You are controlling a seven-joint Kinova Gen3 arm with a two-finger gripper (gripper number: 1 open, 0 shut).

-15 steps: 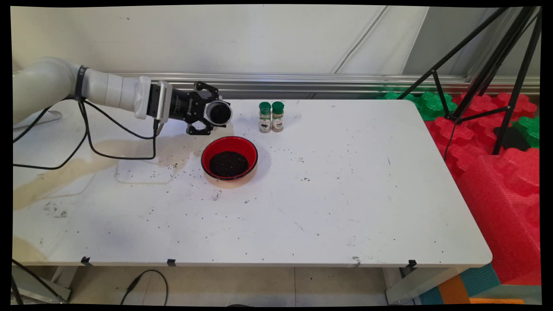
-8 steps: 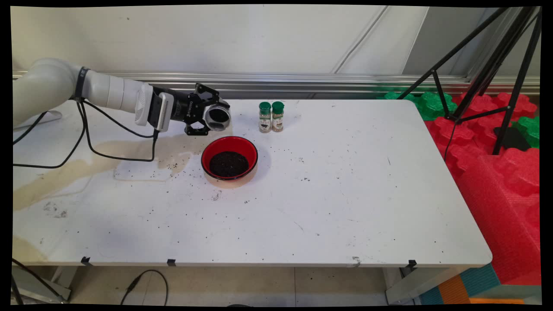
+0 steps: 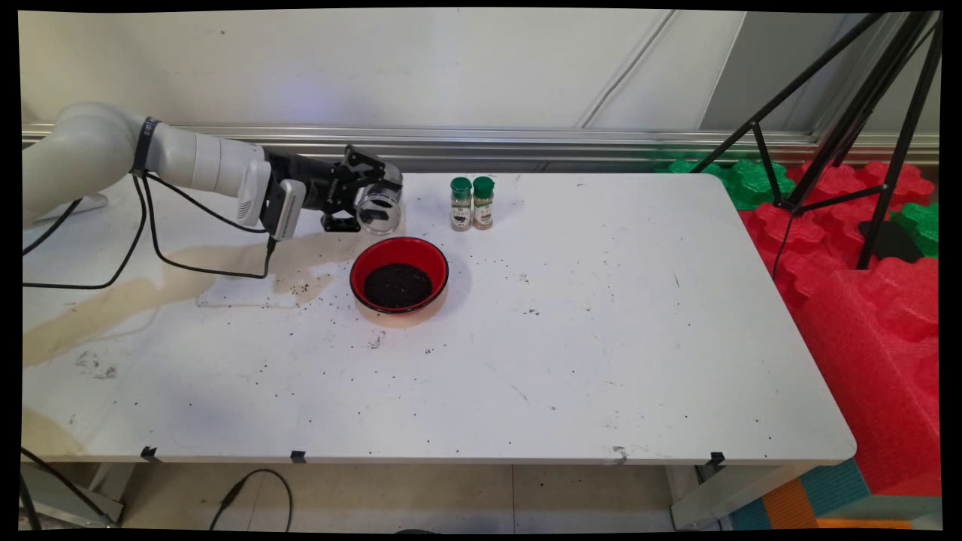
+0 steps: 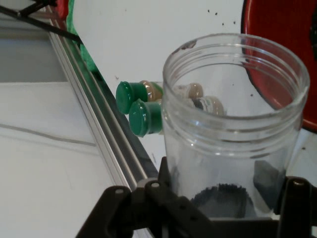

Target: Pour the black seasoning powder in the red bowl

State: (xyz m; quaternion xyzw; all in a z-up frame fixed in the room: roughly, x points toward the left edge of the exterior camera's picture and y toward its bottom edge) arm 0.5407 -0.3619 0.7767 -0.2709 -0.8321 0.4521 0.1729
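Observation:
My gripper is shut on a clear, lidless plastic jar, held just above the table behind the red bowl. The jar looks nearly empty in the hand view, with a few dark grains at its bottom. In that view my gripper clasps its lower part. The bowl holds a heap of dark grains. Two small spice bottles with green caps stand side by side to the right of the jar, and they show as green-capped bottles beyond it in the hand view.
Dark grains and brownish stains are scattered over the white table around the bowl and to its left. Black cables hang from the arm. Red and green foam blocks and a black tripod stand at the right.
The hand has turned a little, with the jar still lying sideways with its mouth toward the camera. It has also sunk slightly toward the table behind the bowl.

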